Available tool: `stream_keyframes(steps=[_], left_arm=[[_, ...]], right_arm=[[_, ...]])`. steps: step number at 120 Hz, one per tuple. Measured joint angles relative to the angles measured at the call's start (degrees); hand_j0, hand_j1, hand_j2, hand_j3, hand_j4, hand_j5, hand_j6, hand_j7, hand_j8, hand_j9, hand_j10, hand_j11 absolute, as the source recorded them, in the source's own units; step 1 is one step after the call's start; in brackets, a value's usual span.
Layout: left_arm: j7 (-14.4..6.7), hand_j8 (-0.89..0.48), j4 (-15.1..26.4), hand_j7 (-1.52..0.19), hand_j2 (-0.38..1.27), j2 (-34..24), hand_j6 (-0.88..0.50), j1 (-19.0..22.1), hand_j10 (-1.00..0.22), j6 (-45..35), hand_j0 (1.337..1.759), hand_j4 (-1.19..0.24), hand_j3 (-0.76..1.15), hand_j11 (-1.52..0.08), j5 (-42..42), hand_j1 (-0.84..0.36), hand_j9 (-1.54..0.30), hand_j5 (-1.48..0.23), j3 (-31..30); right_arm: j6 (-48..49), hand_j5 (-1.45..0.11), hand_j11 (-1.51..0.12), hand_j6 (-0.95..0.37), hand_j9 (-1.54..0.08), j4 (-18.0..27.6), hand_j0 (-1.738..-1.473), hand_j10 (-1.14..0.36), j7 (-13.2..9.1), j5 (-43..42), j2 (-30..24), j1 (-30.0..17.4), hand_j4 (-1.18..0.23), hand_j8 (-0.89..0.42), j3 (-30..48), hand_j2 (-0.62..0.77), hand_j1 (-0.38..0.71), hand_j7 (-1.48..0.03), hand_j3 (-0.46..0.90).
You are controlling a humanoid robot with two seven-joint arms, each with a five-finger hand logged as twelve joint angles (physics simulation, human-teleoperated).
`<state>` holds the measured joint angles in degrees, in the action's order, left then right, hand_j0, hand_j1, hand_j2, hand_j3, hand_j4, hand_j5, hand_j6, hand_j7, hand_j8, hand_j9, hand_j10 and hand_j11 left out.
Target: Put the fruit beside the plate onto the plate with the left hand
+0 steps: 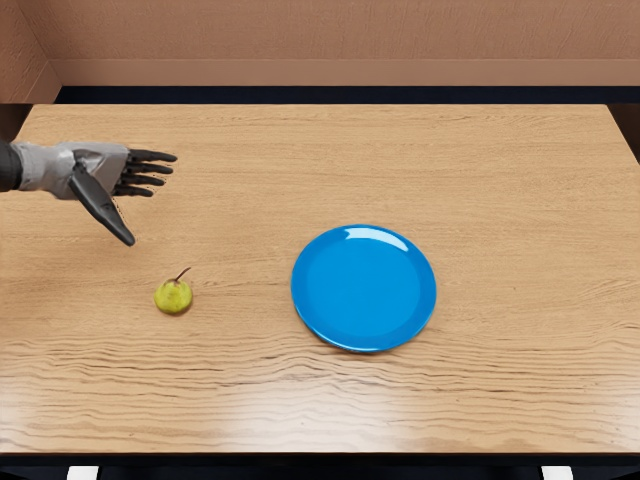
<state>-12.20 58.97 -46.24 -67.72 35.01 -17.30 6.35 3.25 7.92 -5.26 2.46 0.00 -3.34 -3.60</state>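
Head view, left hand (118, 180) spread (empty), pear (173, 296) beside plate (364, 287)

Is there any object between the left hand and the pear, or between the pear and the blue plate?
Nothing visible. Only bare table lies between the open left hand and the pear, and between it and the blue plate.

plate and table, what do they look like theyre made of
The plate: smooth glossy blue, probably plastic or glazed ceramic, going by the pale highlights near its far rim; the render leaves that open. The table: light wood or wood veneer with a satin finish, with wavy grain lines across the top.
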Motion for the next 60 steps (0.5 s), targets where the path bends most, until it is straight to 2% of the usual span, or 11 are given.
stream_keyframes(steps=[14, 27, 45, 53, 60], left_arm=[[-3.5, 0.00, 6.2, 0.00, 0.00, -3.4, 0.00, -0.3, 0.00, 0.0, 1.658, 0.00, 0.00, 0.00, -3.3, 0.35, 0.00, 0.00, 0.0], [-5.1, 0.00, 10.2, 0.00, 0.00, -6.9, 0.00, -2.7, 0.00, 0.0, 1.658, 0.00, 0.00, 0.00, -4.9, 0.35, 0.00, 0.00, -0.7], [-5.8, 0.00, 17.1, 0.00, 0.00, -11.5, 0.00, -13.3, 0.00, 0.0, 1.658, 0.00, 0.00, 0.00, -5.6, 0.35, 0.00, 0.00, -8.6], [-5.9, 0.00, 20.6, 0.00, 0.00, -12.0, 0.00, -21.1, 0.00, -1.1, 1.658, 0.00, 0.00, 0.00, -5.7, 0.35, 0.00, 0.00, -15.5], [-6.0, 0.00, 23.4, 0.00, 0.00, -12.1, 0.00, -25.5, 0.00, -4.1, 1.658, 0.00, 0.00, 0.00, -5.8, 0.35, 0.00, 0.00, -21.7]], right_arm=[[0.0, -0.03, -0.03, -0.02, -0.03, 0.0, -1.658, -0.02, 0.0, 0.0, 0.0, 0.0, -0.02, -0.02, 0.0, 0.00, -0.32, -0.03, 0.00], [0.0, -0.03, -0.03, -0.02, -0.03, 0.0, -1.658, -0.02, 0.0, 0.0, 0.0, 0.0, -0.02, -0.02, 0.0, 0.00, -0.32, -0.03, 0.00], [0.0, -0.03, -0.03, -0.02, -0.03, 0.0, -1.658, -0.02, 0.0, 0.0, 0.0, 0.0, -0.02, -0.02, 0.0, 0.00, -0.32, -0.03, 0.00], [0.0, -0.03, -0.03, -0.02, -0.03, 0.0, -1.658, -0.02, 0.0, 0.0, 0.0, 0.0, -0.02, -0.02, 0.0, 0.00, -0.32, -0.03, 0.00], [0.0, -0.03, -0.03, -0.02, -0.03, 0.0, -1.658, -0.02, 0.0, 0.0, 0.0, 0.0, -0.02, -0.02, 0.0, 0.00, -0.32, -0.03, 0.00]])
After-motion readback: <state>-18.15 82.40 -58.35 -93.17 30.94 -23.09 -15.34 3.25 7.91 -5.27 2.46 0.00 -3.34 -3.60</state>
